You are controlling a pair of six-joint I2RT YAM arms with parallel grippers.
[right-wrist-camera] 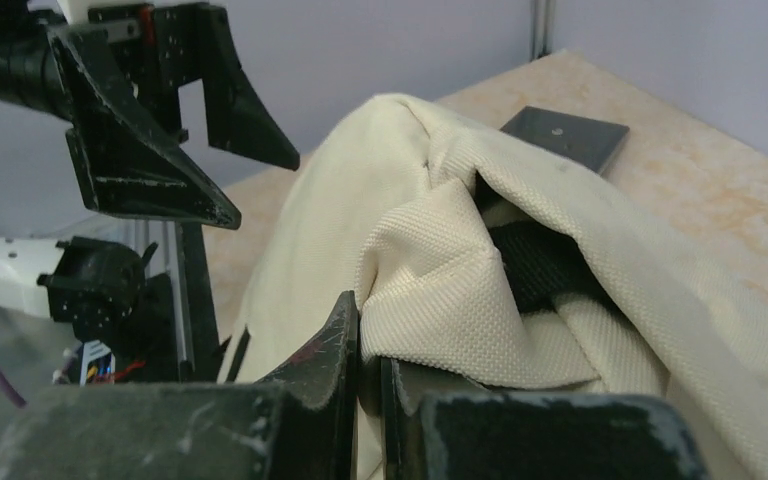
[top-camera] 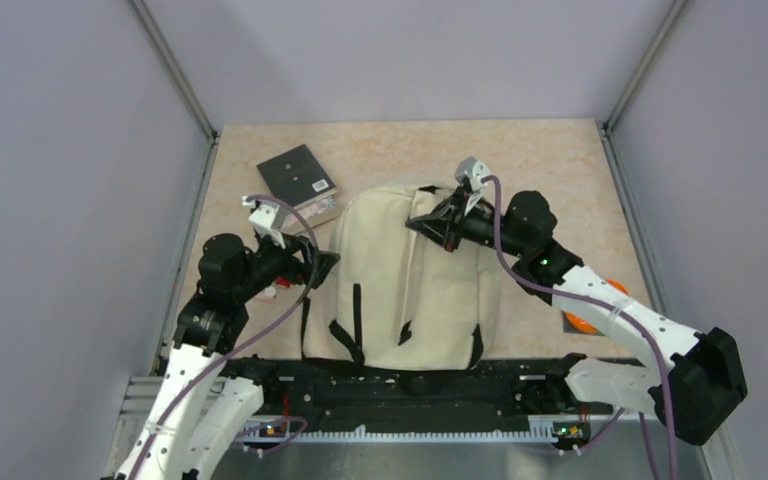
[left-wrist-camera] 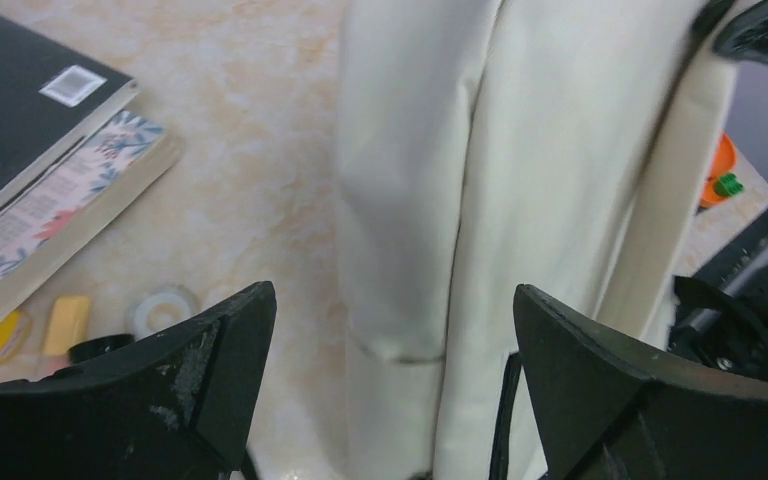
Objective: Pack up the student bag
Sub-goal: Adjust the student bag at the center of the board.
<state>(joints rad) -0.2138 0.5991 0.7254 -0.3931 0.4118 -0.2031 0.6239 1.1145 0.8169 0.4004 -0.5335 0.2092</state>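
Backpack first: the student bag [top-camera: 410,280] is held up by its upper part over the middle of the table [top-camera: 550,170], strap side up, its top toward the far wall; my right gripper [right-wrist-camera: 368,330] is clamped tight on a fold of cream fabric near the bag's top right, black webbing showing just behind the fold; my left gripper [top-camera: 322,262] sits just beside the bag's left edge with jaws spread wide, holding nothing; a black notebook [top-camera: 298,175] rests on a floral book [left-wrist-camera: 70,190] at far left, apart from the bag; a tape roll [left-wrist-camera: 163,308] and a small yellow block [left-wrist-camera: 68,323] lie near my left fingers.
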